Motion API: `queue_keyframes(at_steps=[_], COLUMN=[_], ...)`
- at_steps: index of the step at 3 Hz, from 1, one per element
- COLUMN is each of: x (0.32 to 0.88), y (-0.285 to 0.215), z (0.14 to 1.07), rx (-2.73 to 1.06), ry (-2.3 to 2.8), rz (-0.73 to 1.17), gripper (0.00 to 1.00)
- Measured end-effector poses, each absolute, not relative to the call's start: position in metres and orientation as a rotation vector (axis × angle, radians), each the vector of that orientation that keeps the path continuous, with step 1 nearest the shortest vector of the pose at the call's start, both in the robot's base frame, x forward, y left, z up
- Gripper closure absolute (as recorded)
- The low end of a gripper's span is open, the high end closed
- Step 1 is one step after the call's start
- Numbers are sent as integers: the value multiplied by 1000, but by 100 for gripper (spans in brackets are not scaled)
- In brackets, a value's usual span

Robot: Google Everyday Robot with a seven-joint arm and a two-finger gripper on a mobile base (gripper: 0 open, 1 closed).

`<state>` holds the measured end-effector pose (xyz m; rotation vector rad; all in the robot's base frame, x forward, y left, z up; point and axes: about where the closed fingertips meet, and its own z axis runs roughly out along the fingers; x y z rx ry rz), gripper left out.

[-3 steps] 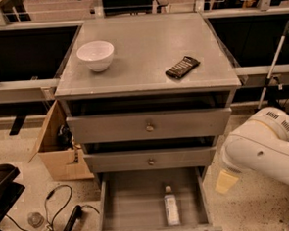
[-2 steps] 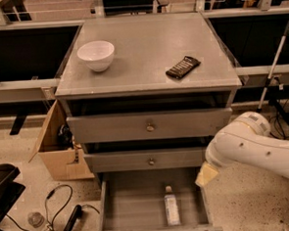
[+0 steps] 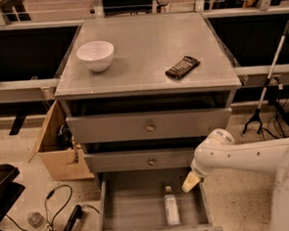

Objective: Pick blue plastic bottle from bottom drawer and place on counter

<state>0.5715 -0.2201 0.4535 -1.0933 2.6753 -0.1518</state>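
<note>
The arm has come in from the lower right edge of the frame toward the middle, and its pale end effector [image 3: 190, 182] now hangs over the right side of the open drawer [image 3: 104, 208], just inside its right wall. The bottle [image 3: 172, 210] has not moved. It lies flat on the drawer floor at the bottom centre of the frame, a little right of the drawer's middle.

From the end effector the bottle is down and to the left in the frame, and near. The white cap is the closest part, just left of the tip. The long axis of the bottle runs up and down in the frame, from the drawer front to its back, with the cap at the upper end. I judge that the coming move needs a short shift left and down, with the grip across this axis.

I cannot tell if the end effector is wide or narrow; it holds nothing. The bench [image 3: 140, 44] above is the place for the bottle afterwards.
</note>
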Motion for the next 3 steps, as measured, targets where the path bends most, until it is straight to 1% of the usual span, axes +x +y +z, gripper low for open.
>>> queue_keyframes(at_steps=[1, 3], x=[549, 547], y=[-236, -235], z=[407, 400], rx=[-887, -809], ry=[2839, 2868], rz=[-136, -121], gripper=[0, 0])
